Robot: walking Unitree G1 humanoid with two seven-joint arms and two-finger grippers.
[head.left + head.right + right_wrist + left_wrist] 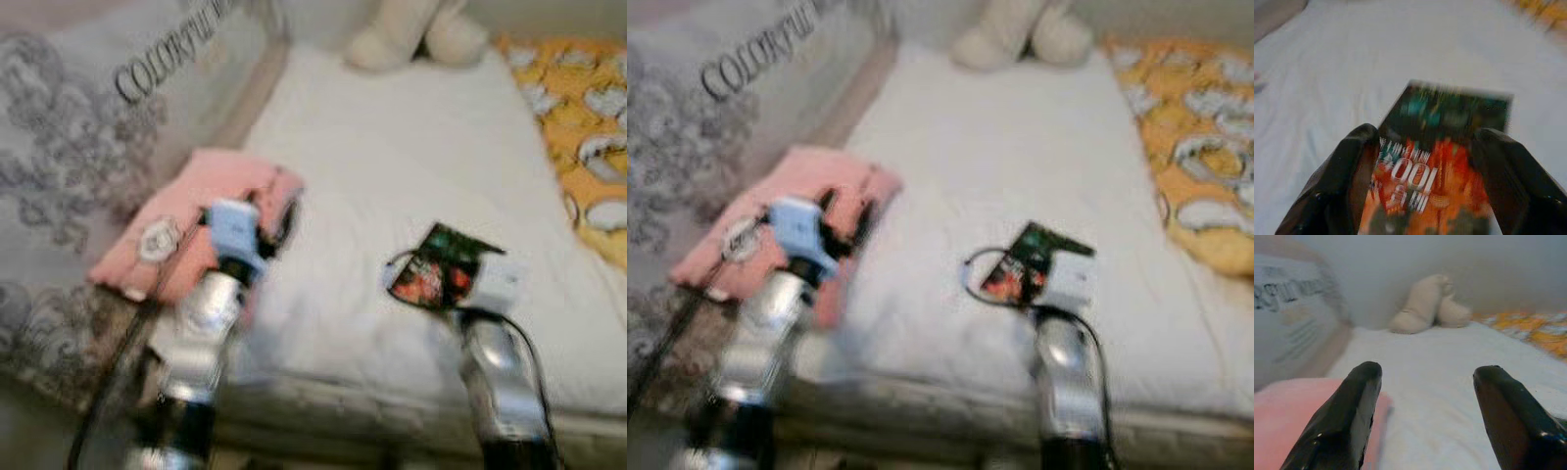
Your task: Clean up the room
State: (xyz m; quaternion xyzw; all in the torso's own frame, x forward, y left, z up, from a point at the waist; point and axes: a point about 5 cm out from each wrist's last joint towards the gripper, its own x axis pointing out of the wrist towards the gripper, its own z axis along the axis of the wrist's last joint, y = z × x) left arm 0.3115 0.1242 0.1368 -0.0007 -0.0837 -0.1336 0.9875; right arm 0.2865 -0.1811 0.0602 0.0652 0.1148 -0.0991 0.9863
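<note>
Right wrist view is motion-blurred: a flat printed packet (pixel 1437 161), dark green at its far end and orange-red nearer, carries white lettering of which only "100" can be read; its near edge is cut off by the frame. It sits between the two black fingers (pixel 1347 191) of the right gripper (pixel 1427 171), which stand apart on either side of it; whether they press on it cannot be told. From the head views, the packet (pixel 438 266) lies at the near middle of a white bed sheet (pixel 392 166), just ahead of the right gripper (pixel 480 294), with a dark cable looping beside it. The left gripper (pixel 1425 416) hangs wide open, holding nothing, over a pink cushion (pixel 196 220) at the sheet's near left edge; a round white patch on the cushion is too blurred to identify. Left of that stands a grey patterned pillow (pixel 88 147) with partly legible lettering. A cream soft toy (pixel 411 34) rests at the far end, its upper part cut off. An orange patterned blanket (pixel 583 137) covers the far right.
</note>
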